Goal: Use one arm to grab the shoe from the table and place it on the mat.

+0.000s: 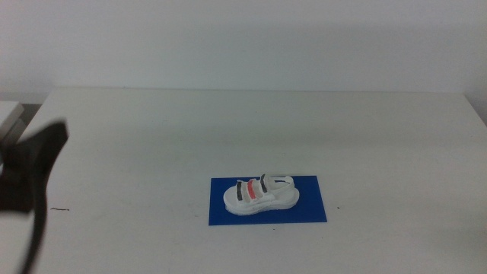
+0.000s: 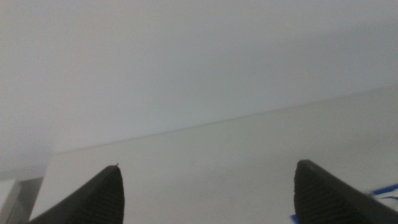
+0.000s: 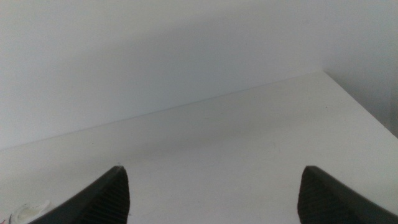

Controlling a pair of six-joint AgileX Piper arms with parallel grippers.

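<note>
The white sandal with two dark grey straps and one red strap lies on the deep-blue mat on the white table, right of centre and near the front. The black left arm stands at the table's left edge, well away from the shoe. In the left wrist view the left gripper is open and empty, with a corner of the mat beside one jaw. In the right wrist view the right gripper is open and empty over bare table. The right arm is out of the middle view.
A pale wall runs behind the table's far edge. A grey-white object sits off the table's far left corner. The table's right corner edge shows in the right wrist view.
</note>
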